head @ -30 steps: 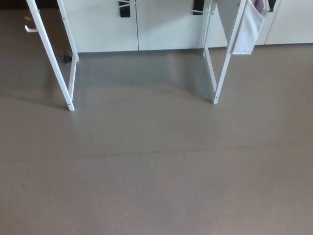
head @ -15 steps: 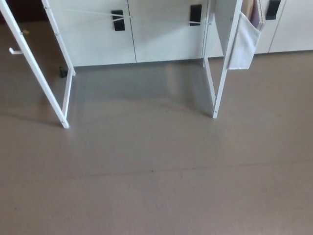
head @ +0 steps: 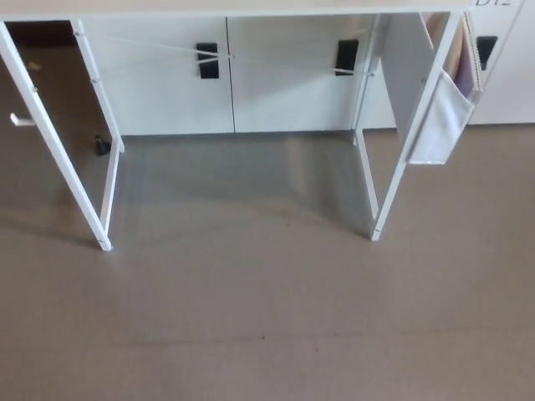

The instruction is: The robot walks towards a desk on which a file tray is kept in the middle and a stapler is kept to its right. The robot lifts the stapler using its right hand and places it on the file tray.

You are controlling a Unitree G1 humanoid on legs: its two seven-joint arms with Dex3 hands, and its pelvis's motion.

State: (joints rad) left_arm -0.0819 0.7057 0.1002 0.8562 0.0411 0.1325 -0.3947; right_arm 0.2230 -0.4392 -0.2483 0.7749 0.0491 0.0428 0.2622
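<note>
The whole view swings up and forward, and that's the camera moving with the walk, not the furniture. The pale front edge of the bench (head: 251, 7) now creeps in along the top, its white legs (head: 58, 150) spread wider than a second ago. So the approach looks under way but unfinished: the bench top is out of sight, and with it the file tray and the stapler. Neither the right hand nor the left hand shows, so their fingers can't be judged. Bare brown floor (head: 267, 317) lies ahead with nothing blocking it. Behind stand white cabinets (head: 276, 92) with black handles (head: 208, 60). A white pouch (head: 447, 117) hangs at the bench's right, and a small dark object (head: 101, 145) sits by the cabinets.
</note>
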